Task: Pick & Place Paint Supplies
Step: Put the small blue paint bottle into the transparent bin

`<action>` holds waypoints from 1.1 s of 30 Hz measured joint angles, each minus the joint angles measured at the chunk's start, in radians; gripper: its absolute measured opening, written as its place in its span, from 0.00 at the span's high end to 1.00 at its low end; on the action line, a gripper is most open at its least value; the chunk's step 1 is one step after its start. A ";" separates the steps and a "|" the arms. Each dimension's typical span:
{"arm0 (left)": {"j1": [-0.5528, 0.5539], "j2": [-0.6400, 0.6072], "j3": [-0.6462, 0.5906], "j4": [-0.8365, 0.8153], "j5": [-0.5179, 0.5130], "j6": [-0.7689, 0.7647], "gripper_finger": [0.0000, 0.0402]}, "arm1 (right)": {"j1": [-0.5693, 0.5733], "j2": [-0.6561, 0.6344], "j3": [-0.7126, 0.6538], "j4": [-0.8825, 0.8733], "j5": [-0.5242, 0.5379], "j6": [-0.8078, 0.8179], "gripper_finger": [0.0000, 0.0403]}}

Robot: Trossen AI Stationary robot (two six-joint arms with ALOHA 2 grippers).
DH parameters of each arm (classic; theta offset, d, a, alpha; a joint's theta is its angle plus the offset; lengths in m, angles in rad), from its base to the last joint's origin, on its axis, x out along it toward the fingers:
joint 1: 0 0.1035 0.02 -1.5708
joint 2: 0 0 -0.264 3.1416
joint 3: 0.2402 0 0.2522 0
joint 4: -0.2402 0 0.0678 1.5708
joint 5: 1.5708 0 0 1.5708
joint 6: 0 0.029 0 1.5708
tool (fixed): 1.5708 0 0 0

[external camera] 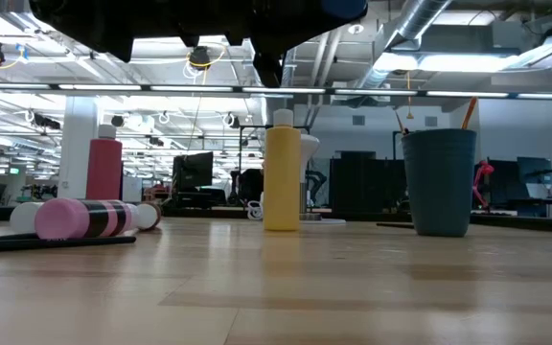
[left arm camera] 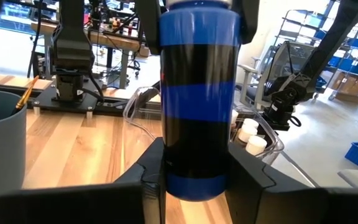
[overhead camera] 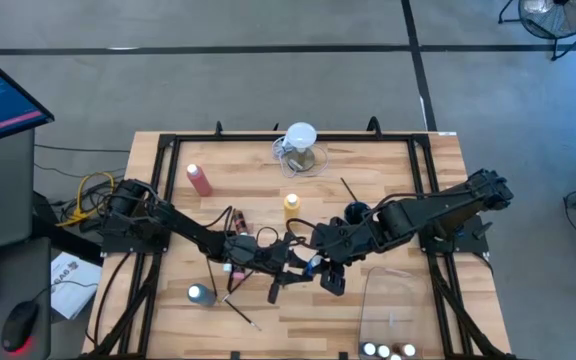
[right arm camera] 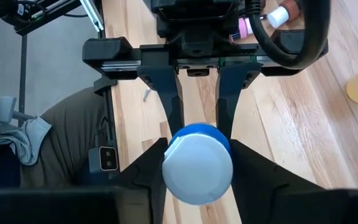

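Observation:
A blue-and-black striped squeeze bottle (left arm camera: 197, 93) with a white cap (right arm camera: 197, 171) stands upright in the air above the table's middle, between both arms. My left gripper (left arm camera: 194, 168) reaches in level from the left and is shut on its lower part. My right gripper (right arm camera: 197, 165) slants down from the right and is shut on its top. In the high view the two grippers meet around the bottle (overhead camera: 313, 265). My left gripper pinches the bottle's lower part (left arm camera: 194, 186) between its two fingers (left arm camera: 151, 168). The fingers come in level from the table's left and lie across the bottle. The bottle stands upright, lifted clear of the table. My right gripper has its two fingers (right arm camera: 157, 165) on opposite sides of the bottle's top end (right arm camera: 225, 144), just under the white cap. It comes slanting down from the table's right.
A yellow bottle (overhead camera: 292, 203), a pink-red bottle (overhead camera: 200, 179), a dark cup with brushes (external camera: 439, 182) and a white-topped lamp (overhead camera: 300, 145) stand farther back. A pink bottle (external camera: 75, 218) lies at the left. A clear bin (overhead camera: 388, 310) with white-capped bottles sits at the near right.

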 joint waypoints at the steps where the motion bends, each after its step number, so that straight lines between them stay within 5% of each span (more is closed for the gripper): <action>1: 0.000 0.000 0.000 0.000 0.000 0.000 0.77 | 0.000 0.000 0.000 -0.002 0.001 0.000 0.68; 8: 0.001 0.000 0.000 0.007 -0.011 -0.007 0.63 | 0.001 0.000 0.000 -0.034 0.015 0.001 0.68; 20: -0.002 0.000 0.002 0.011 0.013 -0.001 0.63 | 0.037 0.001 -0.003 -0.146 0.037 0.074 0.68; 33: -0.001 0.000 0.002 0.008 0.037 -0.003 0.64 | 0.222 0.002 -0.002 -0.357 0.086 0.397 0.68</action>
